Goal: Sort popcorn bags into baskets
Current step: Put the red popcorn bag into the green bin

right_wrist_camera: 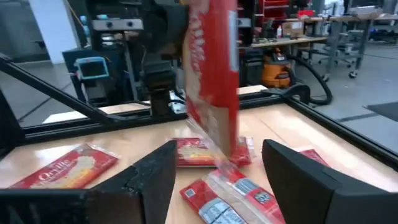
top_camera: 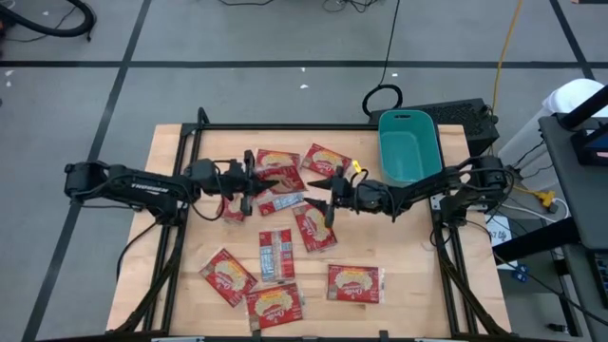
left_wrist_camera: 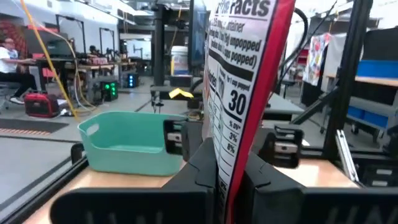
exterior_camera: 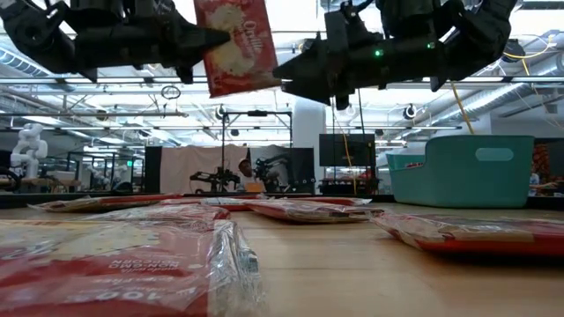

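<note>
One popcorn bag (exterior_camera: 236, 44) hangs upright above the middle of the counter (top_camera: 418, 285), clenched in the left end effector (top_camera: 255, 182). The right end effector (right_wrist_camera: 217, 174) faces it with fingers partly open, the packet just ahead between them. This looks like a handover. Next, the right should close on the bag, then carry it to the teal basket (top_camera: 408, 147); other bags (top_camera: 353, 282) lie scattered below.

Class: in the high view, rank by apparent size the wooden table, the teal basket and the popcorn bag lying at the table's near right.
1. Wooden table, by far largest.
2. Teal basket.
3. Popcorn bag, smallest, clearly shorter than the basket.
</note>
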Available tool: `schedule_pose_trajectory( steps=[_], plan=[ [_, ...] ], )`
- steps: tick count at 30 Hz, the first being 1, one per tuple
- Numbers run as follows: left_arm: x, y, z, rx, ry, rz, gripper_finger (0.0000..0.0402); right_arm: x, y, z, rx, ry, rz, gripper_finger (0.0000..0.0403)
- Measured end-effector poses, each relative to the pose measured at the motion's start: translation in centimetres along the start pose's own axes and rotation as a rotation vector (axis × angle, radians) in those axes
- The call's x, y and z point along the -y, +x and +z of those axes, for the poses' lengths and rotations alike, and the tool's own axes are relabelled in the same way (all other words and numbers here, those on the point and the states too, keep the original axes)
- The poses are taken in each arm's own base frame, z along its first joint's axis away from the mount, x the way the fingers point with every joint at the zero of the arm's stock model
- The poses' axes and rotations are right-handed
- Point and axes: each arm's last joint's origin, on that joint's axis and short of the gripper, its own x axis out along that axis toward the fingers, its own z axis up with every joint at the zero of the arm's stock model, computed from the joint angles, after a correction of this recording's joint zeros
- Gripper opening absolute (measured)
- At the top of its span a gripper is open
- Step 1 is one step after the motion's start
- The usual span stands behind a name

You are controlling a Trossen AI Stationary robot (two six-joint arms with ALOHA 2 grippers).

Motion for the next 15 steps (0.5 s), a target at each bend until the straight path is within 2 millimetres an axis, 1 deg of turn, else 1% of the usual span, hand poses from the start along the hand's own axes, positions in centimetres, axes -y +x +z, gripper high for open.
schedule_pose_trajectory(
  steps=[4, 8, 11, 13, 15],
  plan=[
    [0.0, 0.6, -0.2, 0.055, -0.008, -0.022, 0.0033, -0.3, 0.0, 0.4, 0.038, 0.014, 0.025, 0.0223],
    [-0.2, 1.3, -0.7, 0.047, 0.003, -0.038, 0.0026, -0.2, 0.0, 0.6, 0.057, 0.019, 0.026, 0.0199],
    [-0.2, 2.0, -0.9, 0.046, 0.006, -0.066, 0.0017, -0.1, 0.0, 0.5, 0.055, 0.018, 0.022, 0.0164],
    [-0.3, 2.3, -1.2, 0.035, 0.009, -0.064, 0.0018, 0.0, 0.0, 0.6, 0.056, 0.017, 0.019, 0.0130],
    [-0.4, 2.5, -1.5, 0.023, 0.010, -0.061, 0.0029, 0.1, 0.0, 0.6, 0.055, 0.018, 0.013, 0.0091]
  ],
)
